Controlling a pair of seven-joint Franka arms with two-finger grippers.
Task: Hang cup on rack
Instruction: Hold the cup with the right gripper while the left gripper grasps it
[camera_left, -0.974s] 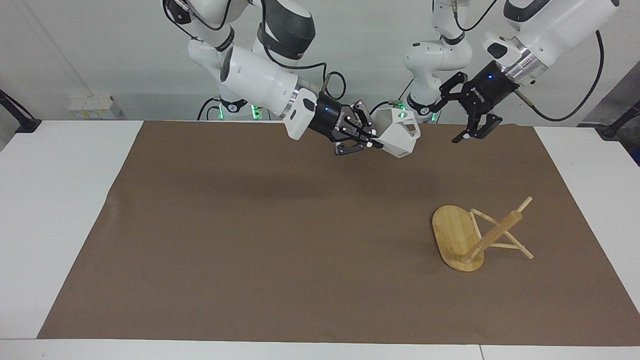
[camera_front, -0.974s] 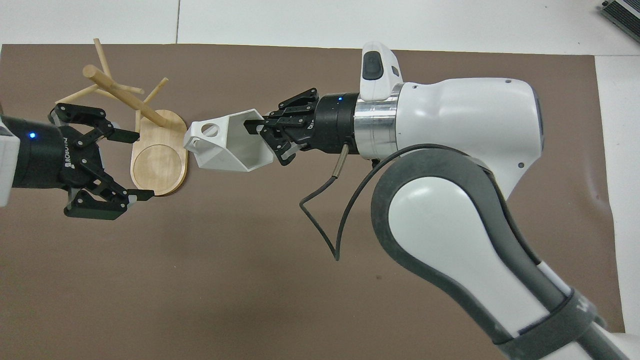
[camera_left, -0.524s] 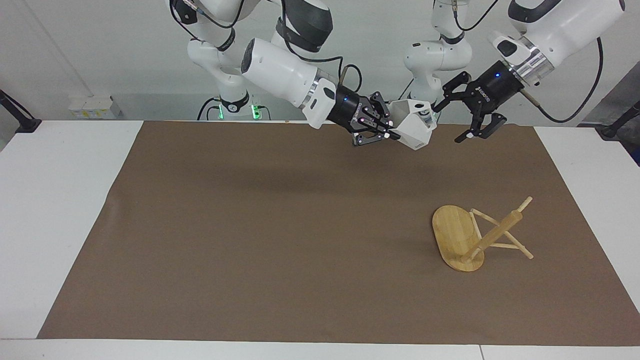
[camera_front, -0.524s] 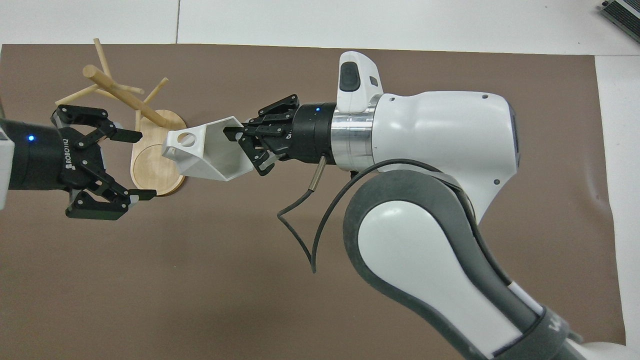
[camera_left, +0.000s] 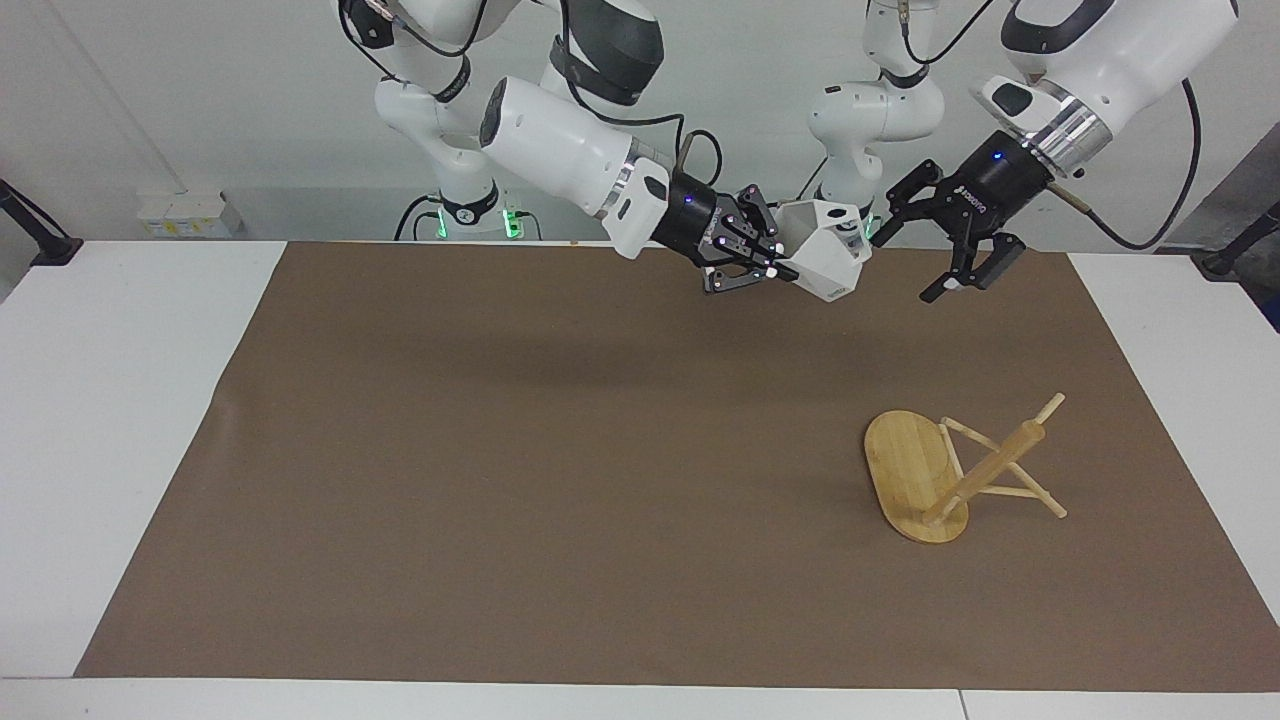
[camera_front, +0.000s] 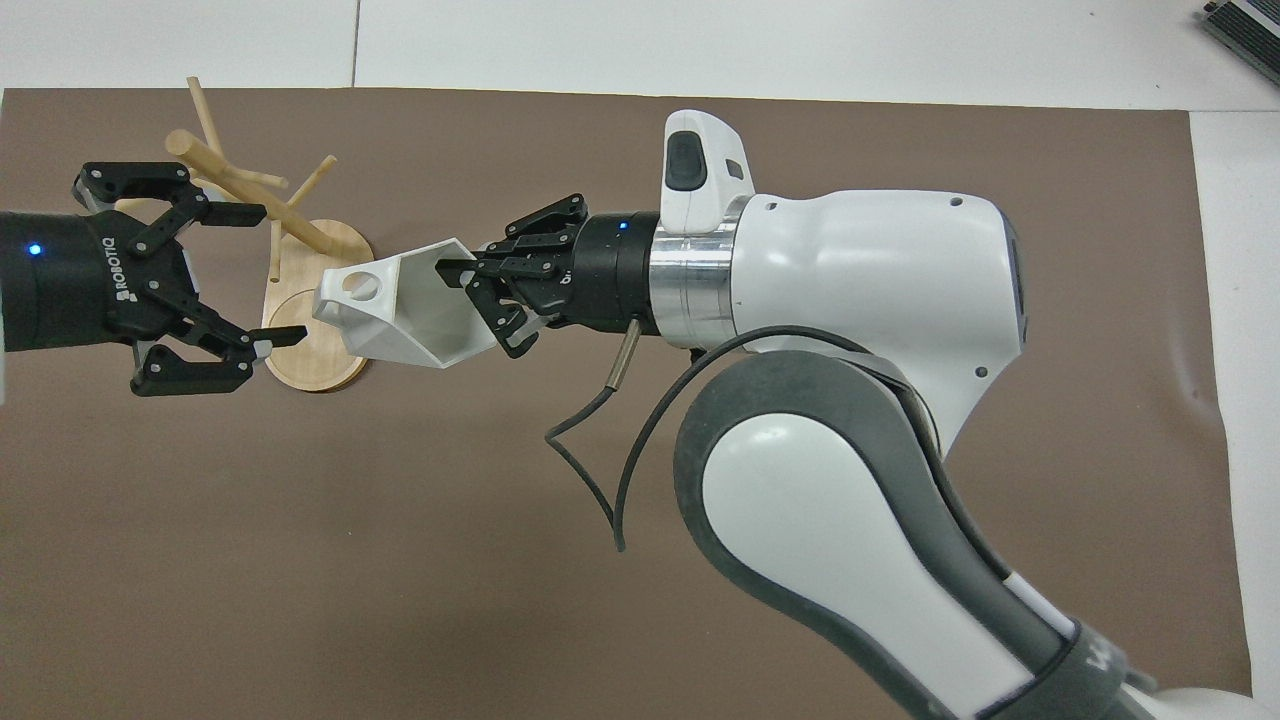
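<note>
**Cup in the air, rack standing upright: handling notes**

We have the cup pinched in the right hand, fingers clamped across one wall at the rim, one fingertip inside the mouth and one outside. It is up off the tabletop, over the brown mat near the edge at the robots' end, mouth tipped sideways, handle pointing toward the left hand. The left hand hangs spread and empty just beside the cup, not touching it.

The rack is standing. It stands upright toward the left arm's end of the tabletop, oval base flat on the mat, post upright, pegs up in the air.

How we expect things to handle:
- Cup looks rigid and light, probably a hard matte shell. Flat facets give the pads decent seats, but a one-wall rim pinch lets it pivot if bumped.
- Rim wall is thin, so we go easy on the squeeze.
- The handle's round hole is the hanging feature; we keep it clear of fingers. Current grip is on the part of the rim away from the handle, which suits that.
- Rack looks like stiff, light bamboo. The post is the sturdy place to take hold; the pegs look thin and could snap or flex. The base is broad, so it should sit stable.

Our read: the rack is already upright and its pegs are usable.
</note>
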